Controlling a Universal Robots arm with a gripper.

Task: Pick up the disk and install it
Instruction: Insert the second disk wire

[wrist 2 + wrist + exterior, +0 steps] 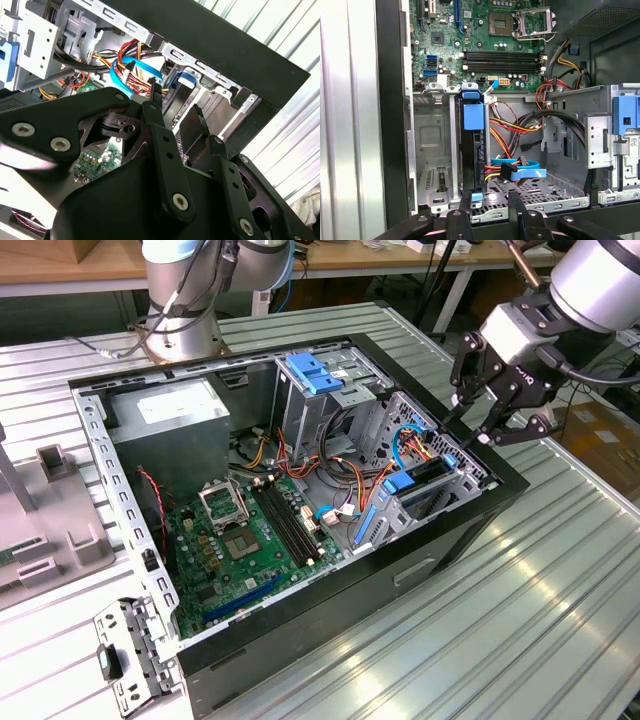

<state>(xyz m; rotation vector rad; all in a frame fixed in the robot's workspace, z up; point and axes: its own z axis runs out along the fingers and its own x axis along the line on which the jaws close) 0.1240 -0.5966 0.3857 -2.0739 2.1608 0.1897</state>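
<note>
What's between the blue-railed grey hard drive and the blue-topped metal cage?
In the first wrist view, red, yellow and black wires and a blue flat cable lie between the grey hard drive and the metal cage.

An open computer case [470,530] lies on its side on the surface [560,610]. Inside it, the motherboard [240,540] sits toward the exterior view's left, the power supply [170,420] behind it. The disk [425,475] stands on edge in the drive bay [440,490] at the case's end on the exterior view's right (cables [350,480] run between it and the board). The gripper [470,430] hangs just above that end, close to the disk.
</note>
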